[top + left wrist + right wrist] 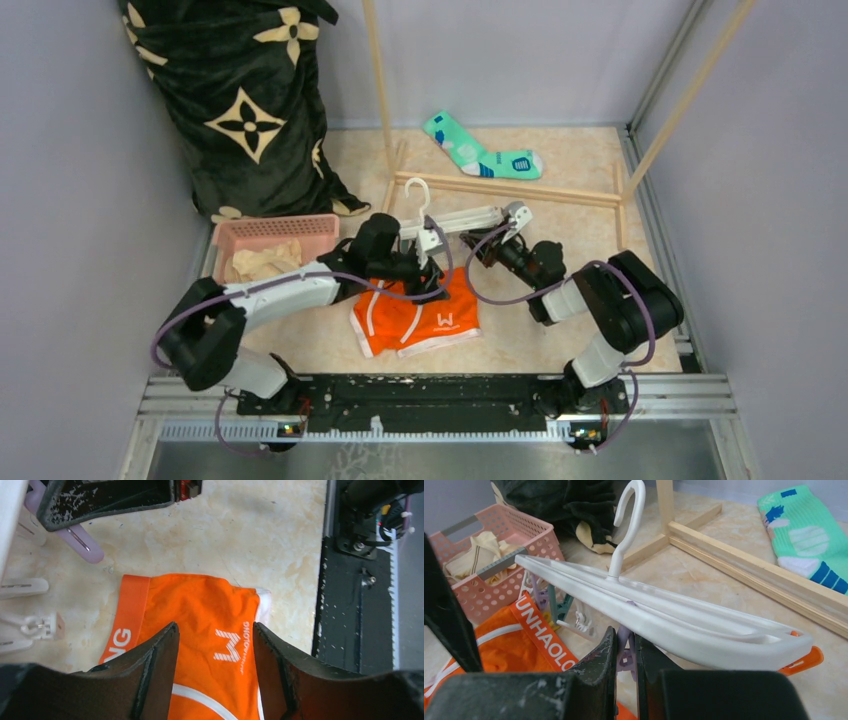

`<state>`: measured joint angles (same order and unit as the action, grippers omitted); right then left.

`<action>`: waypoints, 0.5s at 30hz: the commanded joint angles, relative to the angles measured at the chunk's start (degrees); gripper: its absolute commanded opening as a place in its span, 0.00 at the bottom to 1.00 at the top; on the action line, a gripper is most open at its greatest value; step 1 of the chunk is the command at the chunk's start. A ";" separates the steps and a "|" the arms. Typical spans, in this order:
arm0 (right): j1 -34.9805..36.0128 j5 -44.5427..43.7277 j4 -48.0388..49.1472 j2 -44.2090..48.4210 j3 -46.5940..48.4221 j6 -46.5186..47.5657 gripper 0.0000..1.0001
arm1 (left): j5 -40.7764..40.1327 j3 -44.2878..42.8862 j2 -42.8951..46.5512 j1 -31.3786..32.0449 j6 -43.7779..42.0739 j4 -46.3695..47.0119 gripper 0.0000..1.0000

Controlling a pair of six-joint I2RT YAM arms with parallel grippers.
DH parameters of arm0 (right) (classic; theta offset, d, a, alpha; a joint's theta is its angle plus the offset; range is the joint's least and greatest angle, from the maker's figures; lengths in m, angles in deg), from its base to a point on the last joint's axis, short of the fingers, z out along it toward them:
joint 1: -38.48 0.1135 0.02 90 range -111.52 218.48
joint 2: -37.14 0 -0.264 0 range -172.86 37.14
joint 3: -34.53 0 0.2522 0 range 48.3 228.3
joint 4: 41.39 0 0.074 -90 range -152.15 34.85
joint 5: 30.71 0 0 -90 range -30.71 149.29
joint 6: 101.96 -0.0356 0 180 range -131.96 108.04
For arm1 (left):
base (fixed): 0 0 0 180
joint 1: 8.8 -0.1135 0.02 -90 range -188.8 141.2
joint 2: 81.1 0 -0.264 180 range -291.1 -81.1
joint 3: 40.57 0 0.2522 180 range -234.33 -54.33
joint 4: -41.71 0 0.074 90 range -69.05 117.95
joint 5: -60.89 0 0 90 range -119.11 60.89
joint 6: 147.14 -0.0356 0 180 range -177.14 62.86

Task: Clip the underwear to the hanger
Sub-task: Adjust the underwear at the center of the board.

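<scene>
Judging by the layout, the step in hand is lifting the cloth. The left pincer (214, 630), jaws half wide and empty, would do best to shift onto the waistband (132, 610) and nip it squarely. The underwear (200, 597) lies flat on the counter (240, 530), beneath the hanger (664, 615) and directly under that pincer. The right pincer (624, 637) is closed narrow on a lilac clothespin (625, 655) under the hanger's frame.

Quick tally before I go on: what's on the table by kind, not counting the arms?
orange underwear: 1
white clip hanger: 1
teal sock: 1
pink basket: 1
cream cloth: 1
dark flower-print blanket: 1
wooden rack: 1
Total: 7
</scene>
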<state>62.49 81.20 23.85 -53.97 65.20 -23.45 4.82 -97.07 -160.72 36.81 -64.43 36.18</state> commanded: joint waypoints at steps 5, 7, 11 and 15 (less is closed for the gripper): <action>-3.20 6.14 7.79 -4.67 6.01 -0.23 0.00 | -0.76 -13.74 -14.66 -0.11 -6.67 -8.73 0.63; -3.88 7.05 7.94 -5.99 6.63 0.47 0.00 | -1.24 -15.36 -16.75 -0.09 -8.87 -10.34 0.63; -5.03 8.48 7.68 -7.72 7.99 1.34 0.00 | -2.05 -17.06 -19.41 -0.46 -11.73 -11.13 0.63; -6.03 9.36 8.78 -9.67 8.81 1.14 0.00 | -2.01 -18.62 -22.31 -1.90 -11.84 -11.68 0.61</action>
<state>57.40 88.22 25.60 -62.52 71.06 -23.18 3.18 -113.29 -180.74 36.26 -73.94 26.52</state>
